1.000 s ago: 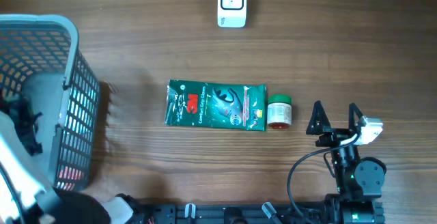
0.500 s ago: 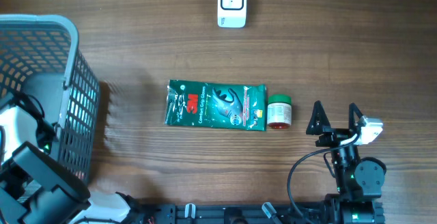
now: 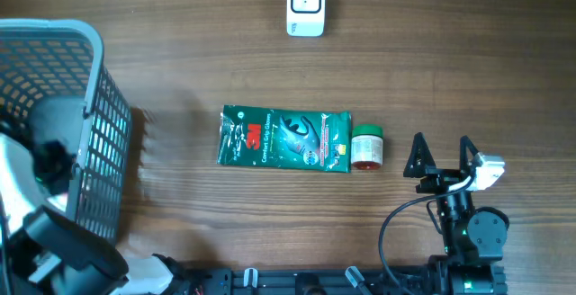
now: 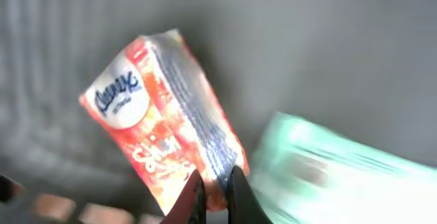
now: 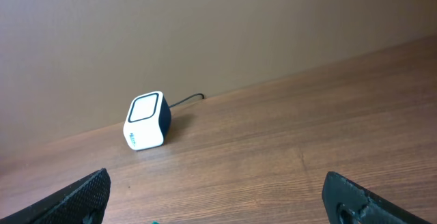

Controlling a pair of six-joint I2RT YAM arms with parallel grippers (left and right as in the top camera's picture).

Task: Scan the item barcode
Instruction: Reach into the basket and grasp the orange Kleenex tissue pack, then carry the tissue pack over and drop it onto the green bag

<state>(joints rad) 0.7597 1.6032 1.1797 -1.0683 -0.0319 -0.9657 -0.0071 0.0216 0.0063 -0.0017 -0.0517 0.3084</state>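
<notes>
In the left wrist view my left gripper [image 4: 215,181] is shut on the lower corner of an orange-red Kleenex tissue pack [image 4: 157,121], which tilts up and to the left from the jaws. Overhead, my left arm [image 3: 47,165] reaches into the grey basket [image 3: 90,39], and its fingers are hidden there. The white barcode scanner [image 3: 305,5] stands at the far edge of the table, also seen from the right wrist as the scanner [image 5: 145,122]. My right gripper [image 3: 443,151] rests open at the front right, with nothing between its fingers [image 5: 85,193].
A green glove packet [image 3: 284,139] lies flat mid-table with a small green-lidded jar [image 3: 367,146] touching its right end. A blurred pale-green packet [image 4: 328,169] lies in the basket beside the tissue pack. The basket wall stands at the table's left.
My left arm has shifted inside the basket and its gripper has closed on the tissue pack. The right arm and the items on the table have not moved.
</notes>
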